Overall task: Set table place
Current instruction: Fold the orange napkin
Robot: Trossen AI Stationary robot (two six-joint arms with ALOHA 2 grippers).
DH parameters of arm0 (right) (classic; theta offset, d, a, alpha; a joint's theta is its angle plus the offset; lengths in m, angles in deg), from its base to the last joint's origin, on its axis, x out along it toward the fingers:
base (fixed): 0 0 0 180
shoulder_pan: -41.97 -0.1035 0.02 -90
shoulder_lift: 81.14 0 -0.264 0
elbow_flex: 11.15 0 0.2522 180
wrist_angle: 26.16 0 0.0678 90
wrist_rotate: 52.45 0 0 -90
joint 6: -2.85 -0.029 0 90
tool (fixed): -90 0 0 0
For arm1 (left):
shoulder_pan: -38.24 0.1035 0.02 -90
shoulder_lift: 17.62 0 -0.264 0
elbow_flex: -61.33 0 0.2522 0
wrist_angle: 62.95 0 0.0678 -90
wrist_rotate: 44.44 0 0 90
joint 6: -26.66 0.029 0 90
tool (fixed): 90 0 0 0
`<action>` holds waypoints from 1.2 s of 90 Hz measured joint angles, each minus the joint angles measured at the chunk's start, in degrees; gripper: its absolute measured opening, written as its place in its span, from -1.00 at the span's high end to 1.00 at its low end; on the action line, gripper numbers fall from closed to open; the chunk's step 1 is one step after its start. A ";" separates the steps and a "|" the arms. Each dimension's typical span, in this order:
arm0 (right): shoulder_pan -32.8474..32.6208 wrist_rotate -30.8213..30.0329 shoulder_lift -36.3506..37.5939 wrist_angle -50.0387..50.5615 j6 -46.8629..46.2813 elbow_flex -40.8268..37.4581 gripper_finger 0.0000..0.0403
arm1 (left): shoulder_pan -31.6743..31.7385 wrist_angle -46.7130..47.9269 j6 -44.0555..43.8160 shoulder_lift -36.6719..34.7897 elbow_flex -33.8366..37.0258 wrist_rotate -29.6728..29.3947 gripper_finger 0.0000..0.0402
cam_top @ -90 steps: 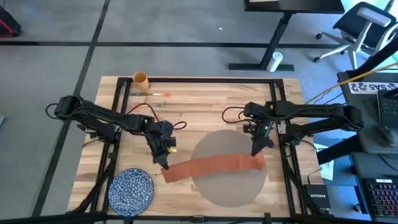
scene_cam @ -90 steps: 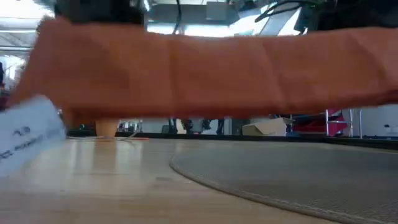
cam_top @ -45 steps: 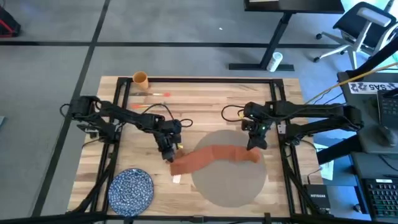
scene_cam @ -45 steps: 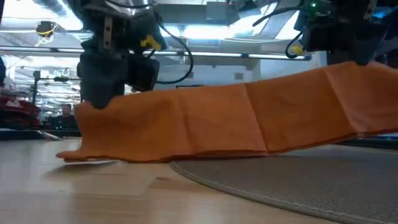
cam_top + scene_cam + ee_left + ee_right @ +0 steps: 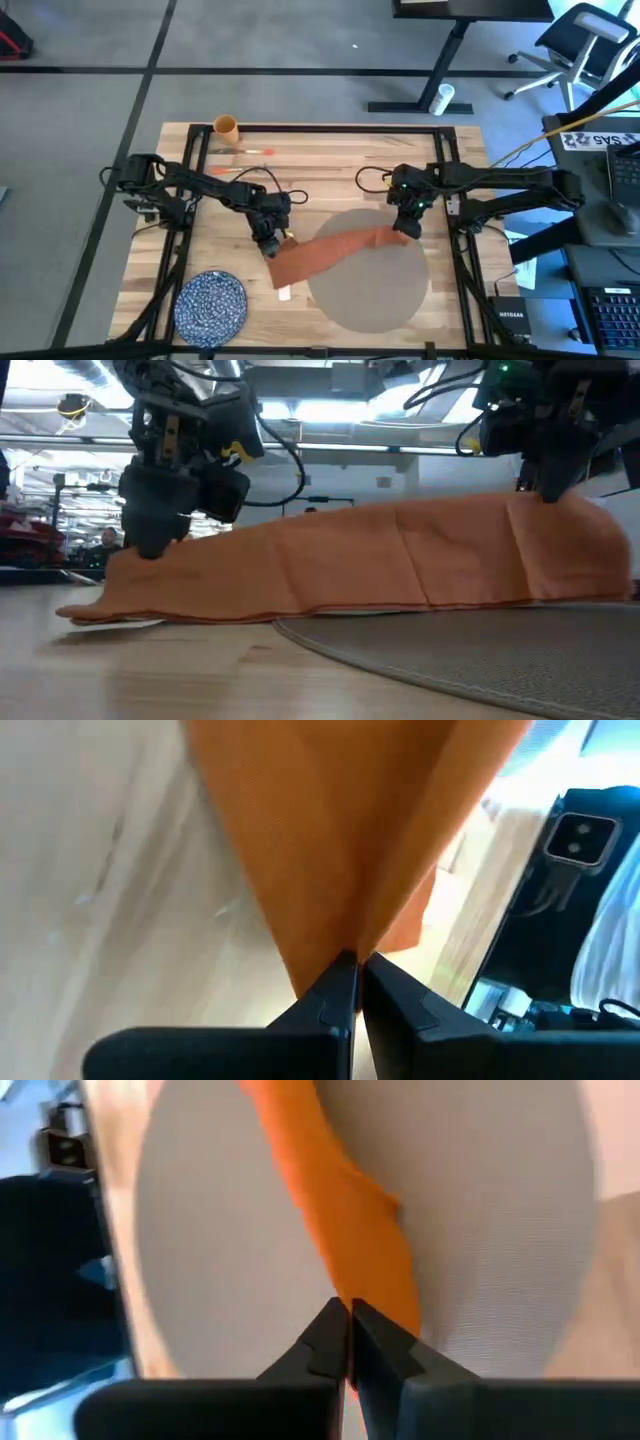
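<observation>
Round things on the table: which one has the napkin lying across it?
The large grey-beige placemat: the rust-red napkin, pinched at each end by the left gripper and right gripper, crosses it. The blue speckled plate sits apart, bare.

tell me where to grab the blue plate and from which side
Grip the blue plate at its rim, coming from above with one finger inside the edge. It lies flat on the table, so only the rim offers a hold. The left gripper, nearest, is shut on the napkin.

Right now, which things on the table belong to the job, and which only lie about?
In use: napkin, held by left gripper and right gripper; placemat; plate.
Also for the job: orange cup, cutlery.
</observation>
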 joint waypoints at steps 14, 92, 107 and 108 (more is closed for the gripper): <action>0.00 -7.09 0.00 -0.27 -0.52 0.00 1.00 | -0.04 0.86 0.57 -0.88 -0.04 -1.71 1.00; 0.02 -30.51 -0.02 -2.65 -3.02 0.02 0.37 | -0.24 1.19 0.61 -1.28 -0.02 -3.65 1.00; 0.02 -29.92 -0.02 -4.11 -2.99 0.02 0.31 | -0.24 1.29 1.07 -2.63 0.00 -4.74 1.00; 0.02 -29.89 -0.02 -4.21 -2.99 0.02 0.31 | -0.22 1.29 1.09 -2.85 0.00 -4.91 1.00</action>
